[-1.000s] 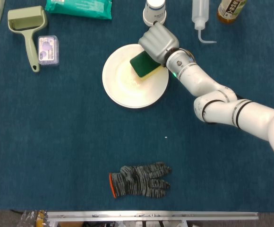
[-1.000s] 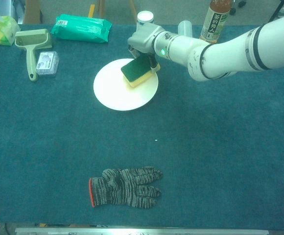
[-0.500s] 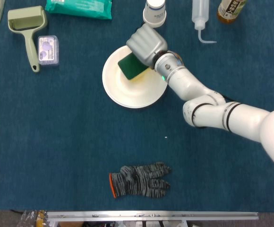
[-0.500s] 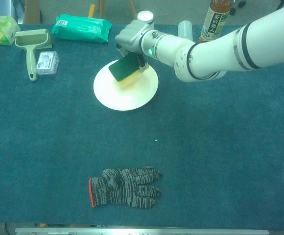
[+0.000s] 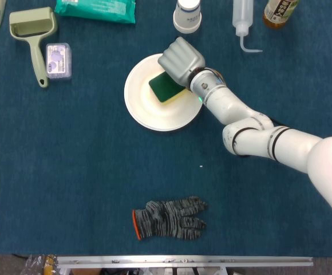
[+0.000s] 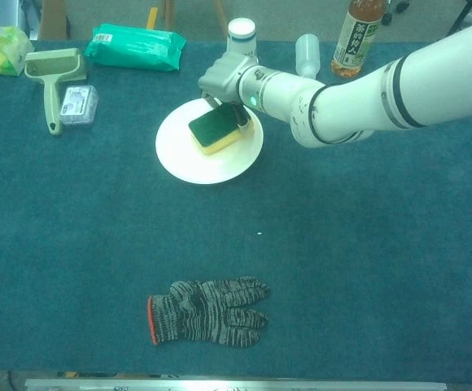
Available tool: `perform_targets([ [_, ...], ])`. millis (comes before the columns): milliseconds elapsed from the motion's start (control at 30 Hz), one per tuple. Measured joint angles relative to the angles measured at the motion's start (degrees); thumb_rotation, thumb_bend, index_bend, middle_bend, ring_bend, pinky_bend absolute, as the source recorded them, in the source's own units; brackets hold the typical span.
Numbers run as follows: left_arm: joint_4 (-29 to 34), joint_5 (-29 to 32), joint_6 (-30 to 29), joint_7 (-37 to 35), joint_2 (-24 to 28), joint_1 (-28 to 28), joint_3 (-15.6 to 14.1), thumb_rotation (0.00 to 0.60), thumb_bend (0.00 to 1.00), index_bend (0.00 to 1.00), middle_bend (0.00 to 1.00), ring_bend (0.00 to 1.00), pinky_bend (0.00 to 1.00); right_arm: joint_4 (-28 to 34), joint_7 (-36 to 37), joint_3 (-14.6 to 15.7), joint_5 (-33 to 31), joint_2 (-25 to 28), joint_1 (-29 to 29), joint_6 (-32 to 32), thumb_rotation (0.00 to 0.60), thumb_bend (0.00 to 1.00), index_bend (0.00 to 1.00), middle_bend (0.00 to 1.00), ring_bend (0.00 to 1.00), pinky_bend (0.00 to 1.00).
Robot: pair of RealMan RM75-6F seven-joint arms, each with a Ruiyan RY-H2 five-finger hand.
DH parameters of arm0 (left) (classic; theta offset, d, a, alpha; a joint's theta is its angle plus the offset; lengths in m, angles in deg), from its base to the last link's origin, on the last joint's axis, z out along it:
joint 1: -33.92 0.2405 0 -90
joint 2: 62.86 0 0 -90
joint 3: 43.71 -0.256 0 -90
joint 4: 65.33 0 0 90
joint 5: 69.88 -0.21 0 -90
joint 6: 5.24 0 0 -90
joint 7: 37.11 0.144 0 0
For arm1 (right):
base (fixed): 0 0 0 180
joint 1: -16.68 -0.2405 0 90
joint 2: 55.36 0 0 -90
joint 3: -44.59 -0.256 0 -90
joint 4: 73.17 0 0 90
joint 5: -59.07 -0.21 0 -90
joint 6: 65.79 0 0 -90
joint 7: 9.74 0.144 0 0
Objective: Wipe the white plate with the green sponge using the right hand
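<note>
Since half a second ago the right hand (image 5: 180, 60) has swept the green sponge (image 5: 165, 87) back from the white plate's (image 5: 149, 114) far part toward its centre. It grips the sponge from behind, fingers visible beneath the palm. Sponge lies on the plate, long axis diagonal. Left hand is out of view.
</note>
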Motion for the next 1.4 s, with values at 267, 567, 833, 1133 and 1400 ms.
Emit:
perform_targets([
  [267,-0.14,0.19,0.0,-0.37,0.08,0.26,-0.01,0.6,0.19,0.39,0.34,0.31,0.42,0.44,-0.56,1.58,-0.86,1.34,0.81,-0.6,0.6,0.0,0.47,0.46,0.33,0.29],
  [567,-0.58,0.27,0.17,-0.62,-0.18,0.43,-0.06,0.6,0.19,0.39,0.34,0.31,0.42,2.95,-2.19,2.27,-2.87,3.33,1.16,-3.17,0.6,0.0,0.47,0.46,0.33,0.29],
  [833,0.41,0.15,0.34,0.18,0.01,0.09,0.14,0.6,0.19,0.39,0.34,0.31,0.42,5.88,-1.34,-0.26,-1.9,3.8,0.07,-4.63,0.6,0.0,0.47,0.46,0.33,0.29],
  [1133,-1.32,0.18,0.35,-1.02,-0.86,0.52,-0.15,0.6,0.19,0.39,0.34,0.31,0.42,2.43,-0.62,-0.22,-0.77,0.44,-0.56,-2.01,0.6,0.0,0.47,0.46,0.33,0.29],
  [1400,-1.74,0.03,0.3,-1.81,-0.89,0.72,-0.27,0.6,0.19,0.39,0.34,0.31,0.42,0.69,-0.16,0.86,0.33,-0.21,0.04,-1.16,0.6,0.0,0.47,0.46,0.33,0.29],
])
